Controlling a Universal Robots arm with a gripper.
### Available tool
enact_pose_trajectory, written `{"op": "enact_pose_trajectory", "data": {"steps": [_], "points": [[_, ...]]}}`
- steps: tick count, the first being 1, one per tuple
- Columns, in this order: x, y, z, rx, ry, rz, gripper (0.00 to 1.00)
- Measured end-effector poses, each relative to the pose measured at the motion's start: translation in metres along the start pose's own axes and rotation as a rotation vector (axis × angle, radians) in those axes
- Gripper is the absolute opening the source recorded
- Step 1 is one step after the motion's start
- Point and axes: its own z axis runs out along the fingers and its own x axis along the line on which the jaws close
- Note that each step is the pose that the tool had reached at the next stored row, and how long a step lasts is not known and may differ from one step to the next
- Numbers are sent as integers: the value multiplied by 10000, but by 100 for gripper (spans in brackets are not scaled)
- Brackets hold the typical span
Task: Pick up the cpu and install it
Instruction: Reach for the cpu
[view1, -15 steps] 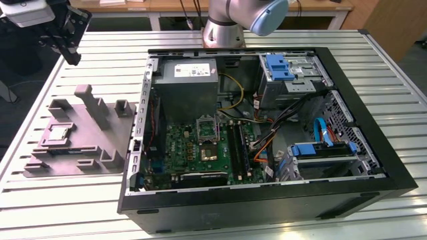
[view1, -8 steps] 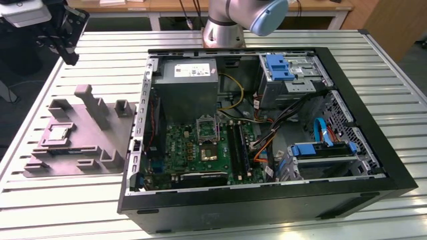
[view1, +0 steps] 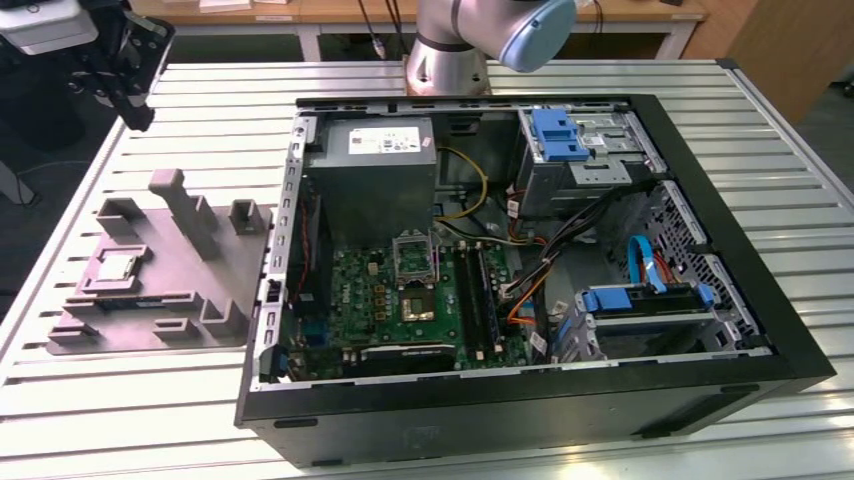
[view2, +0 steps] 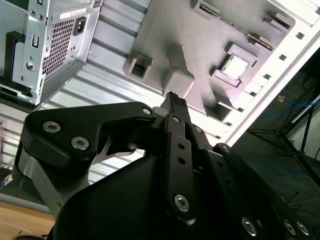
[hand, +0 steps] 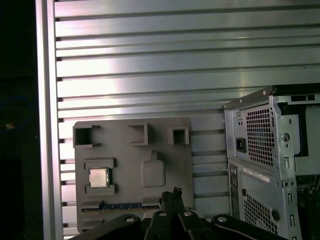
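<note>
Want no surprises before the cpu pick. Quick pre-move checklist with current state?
1. cpu seated flat in its pocket on the grey fixture: ok.
2. Nothing lying on the cpu: ok.
3. Hand apart from the cpu, not touching it: ok.
4. Case open, motherboard exposed: ok.
5. Socket free of a chip, dark centre showing: ok.
6. Socket unlatched: cannot tell.

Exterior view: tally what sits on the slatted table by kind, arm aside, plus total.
cpu: 1
RAM stick: 1
grey holder plate: 1
open PC case: 1
Total: 4
</note>
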Motion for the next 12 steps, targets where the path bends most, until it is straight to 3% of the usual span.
{"op": "enact_pose_trajectory", "data": {"steps": [6, 12], "points": [[47, -4, -1, 0, 0, 0, 11], [221, -17, -2, 0, 1, -1, 11]]}}
